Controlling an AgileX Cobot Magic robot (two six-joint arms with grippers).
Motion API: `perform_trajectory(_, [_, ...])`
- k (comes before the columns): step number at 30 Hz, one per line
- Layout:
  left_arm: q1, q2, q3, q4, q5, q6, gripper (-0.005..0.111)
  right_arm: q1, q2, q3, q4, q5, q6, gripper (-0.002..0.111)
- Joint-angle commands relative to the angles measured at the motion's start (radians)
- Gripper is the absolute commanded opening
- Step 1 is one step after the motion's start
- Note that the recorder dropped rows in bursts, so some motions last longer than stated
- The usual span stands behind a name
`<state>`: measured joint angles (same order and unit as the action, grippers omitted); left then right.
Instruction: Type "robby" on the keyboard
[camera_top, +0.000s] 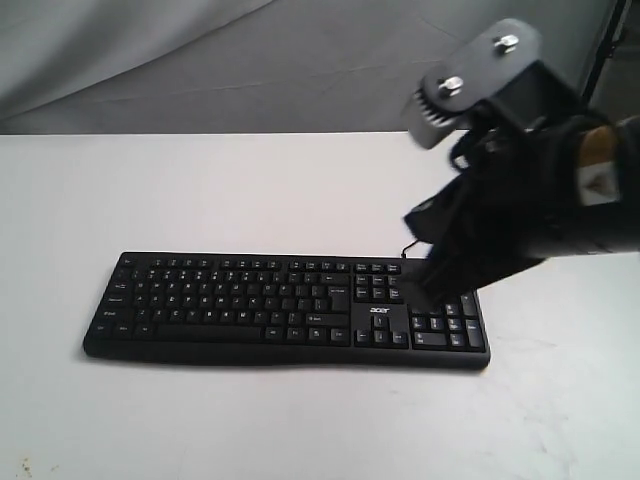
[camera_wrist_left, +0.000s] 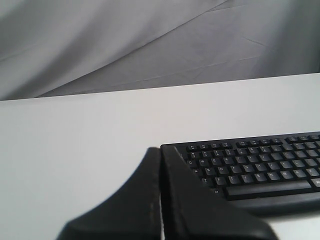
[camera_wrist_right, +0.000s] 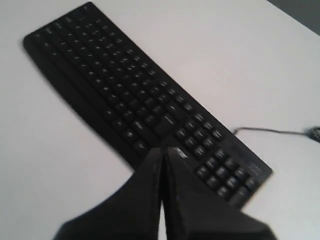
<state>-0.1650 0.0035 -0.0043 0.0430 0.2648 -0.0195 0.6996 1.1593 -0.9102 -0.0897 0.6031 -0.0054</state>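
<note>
The wide black keyboard (camera_top: 250, 305) with white legends and an acer logo lies flat on the white table (camera_top: 300, 420). My right gripper (camera_top: 432, 285) is shut, empty, hovering over the keyboard's right end by the number pad, covering part of it. In the right wrist view the shut tips (camera_wrist_right: 163, 150) sit above the acer logo on the keyboard (camera_wrist_right: 115, 80). My left gripper (camera_wrist_left: 160, 150) is shut with nothing in it, its tips raised well above the table, away from the keyboard. The left arm does not show in the exterior view.
A thin black cable (camera_wrist_right: 270, 131) runs from the keyboard's back edge across the table. Grey cloth (camera_top: 250, 60) hangs behind the table's far edge. White tabletop surrounds the keyboard on all sides.
</note>
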Motion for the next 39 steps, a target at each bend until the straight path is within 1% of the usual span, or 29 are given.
perform_trajectory(1, [-0.006, -0.003, 0.004, 0.005, -0.007, -0.003, 0.0, -0.114, -0.175, 0.022, -0.102, 0.098, 0.103, 0.0])
perform_trajectory(3, [-0.006, -0.003, 0.004, 0.005, -0.007, -0.003, 0.0, -0.19, -0.255, 0.065, -0.105, 0.04, 0.103, 0.0])
perform_trajectory(6, [-0.006, -0.003, 0.004, 0.005, -0.007, -0.003, 0.0, -0.322, -0.383, 0.181, -0.086, -0.095, 0.103, 0.0])
perform_trajectory(10, [-0.006, -0.003, 0.004, 0.005, -0.007, -0.003, 0.0, -0.473, -0.572, 0.395, -0.001, -0.261, 0.103, 0.0])
perform_trajectory(12, [-0.006, -0.003, 0.004, 0.005, -0.007, -0.003, 0.0, -0.519, -0.644, 0.493, 0.039, -0.323, 0.103, 0.0])
perform_trajectory(15, [-0.006, -0.003, 0.004, 0.005, -0.007, -0.003, 0.0, -0.582, -0.734, 0.661, 0.096, -0.49, 0.103, 0.0])
perform_trajectory(18, [-0.006, -0.003, 0.004, 0.005, -0.007, -0.003, 0.0, -0.599, -0.762, 0.783, 0.1, -0.676, 0.103, 0.0])
perform_trajectory(20, [-0.006, -0.003, 0.004, 0.005, -0.007, -0.003, 0.0, -0.599, -0.758, 0.83, 0.102, -0.728, 0.103, 0.0])
perform_trajectory(30, [-0.006, -0.003, 0.004, 0.005, -0.007, -0.003, 0.0, -0.599, -0.763, 0.858, 0.127, -0.708, 0.103, 0.0])
perform_trajectory(33, [-0.006, -0.003, 0.004, 0.005, -0.007, -0.003, 0.0, -0.604, -0.818, 0.887, 0.127, -0.646, 0.103, 0.0])
perform_trajectory(39, [-0.006, -0.003, 0.004, 0.005, -0.007, -0.003, 0.0, -0.682, -0.996, 0.91, 0.111, -0.502, 0.099, 0.0])
